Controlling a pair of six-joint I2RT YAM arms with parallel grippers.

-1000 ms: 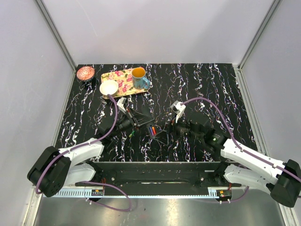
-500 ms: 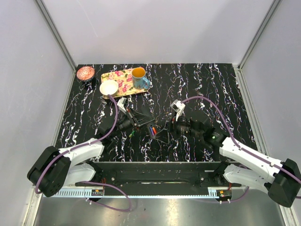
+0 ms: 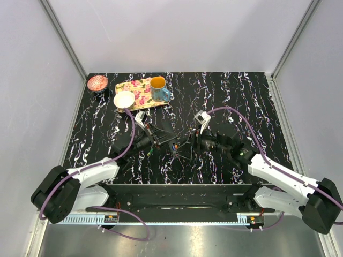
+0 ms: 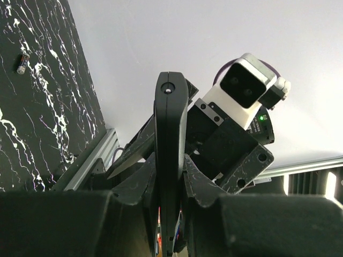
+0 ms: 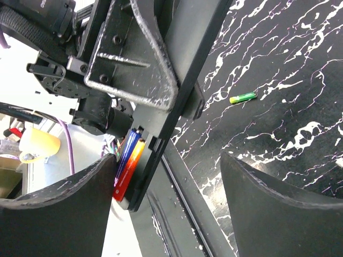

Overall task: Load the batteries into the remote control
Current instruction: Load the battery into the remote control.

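The remote control (image 4: 170,139) is a thin, flat slab of black plastic, seen edge-on from the left wrist. It is held up over the table (image 3: 241,96), a little toward 6 o'clock of the table's middle. The left tool (image 4: 170,179) is clamped tight on its two broad faces. In its open recess two batteries (image 5: 127,160) lie side by side, one blue-purple and one orange running to red, both slim glossy cylinders. My right tool (image 5: 169,209) has its fingers spread apart with the battery end of the remote between them, and I can't make out any contact. Compared with a second ago, the right arm has pushed in toward 9 o'clock. Its tool now crowds the remote, and the coloured batteries are harder to pick out from above. The left arm has barely shifted. A green battery (image 5: 243,97) with a yellowish end lies loose on the table, about 7 o'clock from the remote. The table is glossy black with white marble veining, and the tool fingers are curved, dark and scuffed.
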